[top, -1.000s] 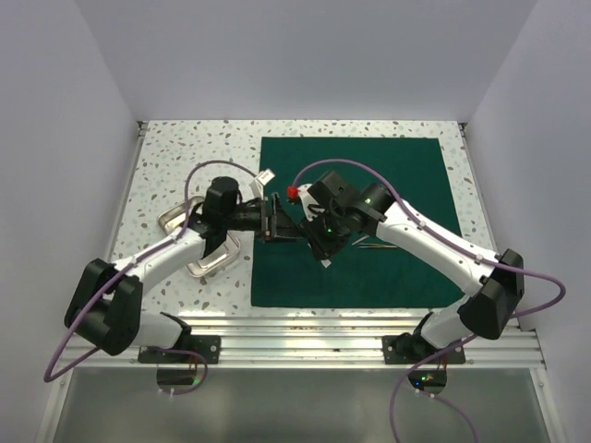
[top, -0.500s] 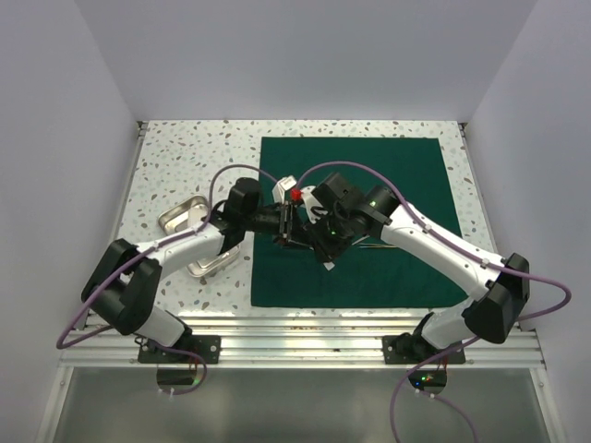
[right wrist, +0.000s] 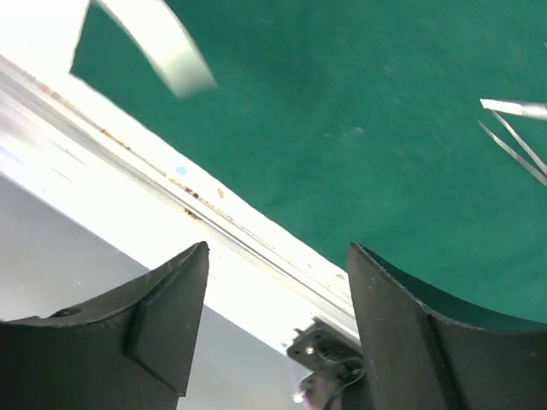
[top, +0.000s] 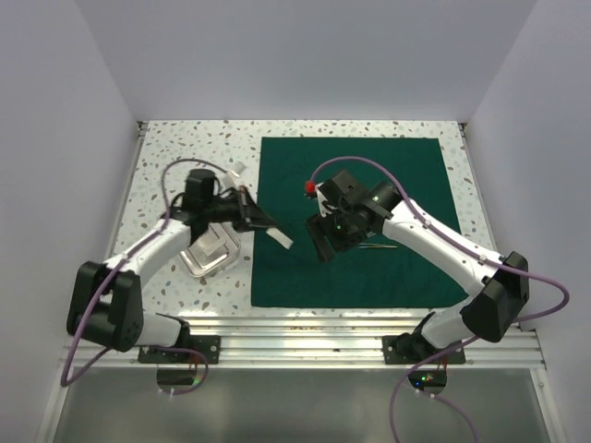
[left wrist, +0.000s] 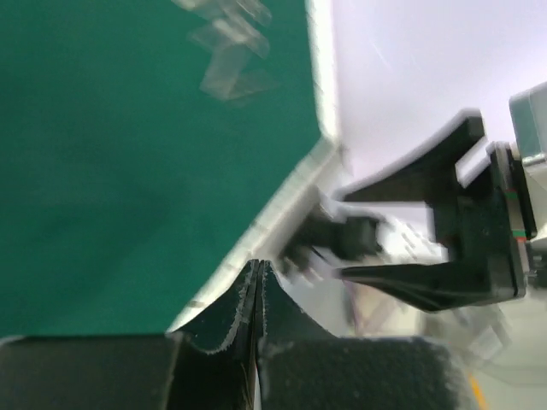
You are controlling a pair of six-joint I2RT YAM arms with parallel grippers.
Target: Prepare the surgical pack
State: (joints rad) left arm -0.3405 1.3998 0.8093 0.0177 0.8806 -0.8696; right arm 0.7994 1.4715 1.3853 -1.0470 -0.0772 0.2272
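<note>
I am looking down on one white speckled stone table [top: 185,148], and spread flat on its right half is one dark green square cloth drape [top: 406,175]. I take it to be the wrapping base of the surgical pack, laid open so items can go on it. My two white-and-black arms reach in from the near edge, the left arm [top: 148,254] over bare table and the right arm [top: 434,240] over the cloth. One small shiny rectangular metal tray [top: 214,257] sits on the table just off the drape's left edge, partly under the left arm. It seems parked there until it is wanted. The left gripper [top: 263,224] hovers near that same edge of the cloth. In its wrist view the left gripper [left wrist: 256,278] has both black fingers pressed flat together. One thin white gauze pad [top: 281,239] juts from its tip out over the drape, so I judge it pinched there, though the wrist view does not show the pad itself. The right gripper [top: 325,247] hangs above the middle of the cloth, apart from the pad. Its wrist view shows the right gripper [right wrist: 278,252] spread wide and holding nothing, with the pale pad [right wrist: 167,51] blurred at the top of that view. Lying on the drape to the right are a few slender steel instruments — I count more than one, but they are too fine to be sure how many.
</note>
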